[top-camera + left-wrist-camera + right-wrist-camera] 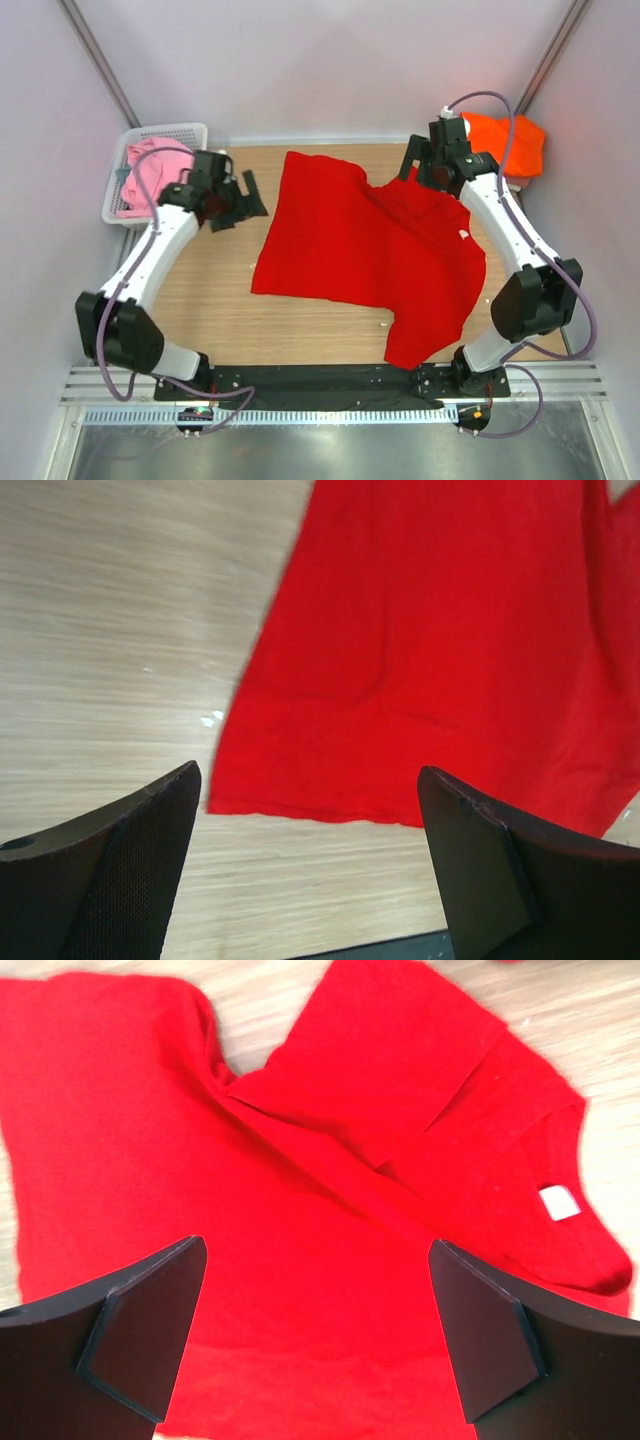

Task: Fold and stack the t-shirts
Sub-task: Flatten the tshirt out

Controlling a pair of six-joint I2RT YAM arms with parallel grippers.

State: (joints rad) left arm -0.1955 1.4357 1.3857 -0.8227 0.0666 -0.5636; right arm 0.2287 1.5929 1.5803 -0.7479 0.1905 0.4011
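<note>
Top external gives you the whole layout. The red tee [370, 250] lies rumpled across the middle of the table [215, 310], and its near-right part reaches the table's near edge. The pink tee [145, 172] is in the basket [170, 132] at far left, and the orange tee [512, 140] is bunched at the far right corner. The left gripper [242, 203] hovers just left of the red tee, and the right gripper [420, 165] is over its far edge. No other view shows you the other tees.

Left wrist shows that gripper [308, 810] wide open and holding nothing. It hangs above the straight hem [310, 808], which lies as a flat edge on bare wood. The cloth looks thin, light and limp, so expect it to sag and drag when you lift it. Pinch a hem corner rather than the middle.

Right wrist shows that gripper [318, 1250] also spread wide and empty. This view reveals a sleeve [380, 1060] flopped over the body with a diagonal crease, and the label [558, 1202] by the collar. That loose sleeve edge looks like your best hold for flattening.
</note>
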